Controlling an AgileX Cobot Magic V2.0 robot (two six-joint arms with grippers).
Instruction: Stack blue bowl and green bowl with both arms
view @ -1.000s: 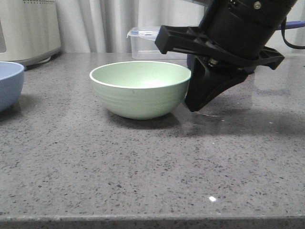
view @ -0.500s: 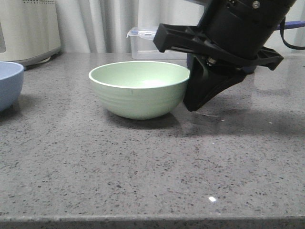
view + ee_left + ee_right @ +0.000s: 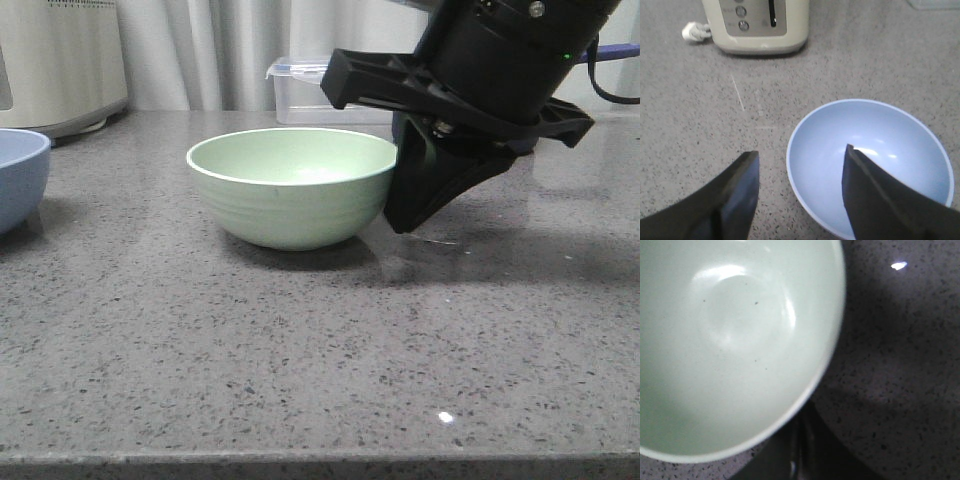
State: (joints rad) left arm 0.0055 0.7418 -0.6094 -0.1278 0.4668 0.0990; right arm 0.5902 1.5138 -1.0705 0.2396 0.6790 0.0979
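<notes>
The pale green bowl (image 3: 293,185) stands upright mid-counter. My right gripper (image 3: 402,222) points down just beside its right wall, outside the rim, fingers pressed together into one dark wedge. In the right wrist view the green bowl (image 3: 735,340) fills the upper left of the picture and the right gripper (image 3: 797,460) shows as a dark shape below its rim. The pale blue bowl (image 3: 20,175) sits at the far left. My left gripper (image 3: 800,150) is open over the blue bowl (image 3: 890,160), one finger (image 3: 740,195) outside the rim and the other finger (image 3: 875,200) above the inside.
A cream appliance (image 3: 60,60) stands at the back left, close behind the blue bowl, with a white plug (image 3: 695,32) beside it. A clear plastic box (image 3: 305,90) sits behind the green bowl. The counter's front edge (image 3: 320,462) runs along the bottom.
The right gripper and the green bowl have both shifted a few pixels to the left. The blue bowl has stayed put.
</notes>
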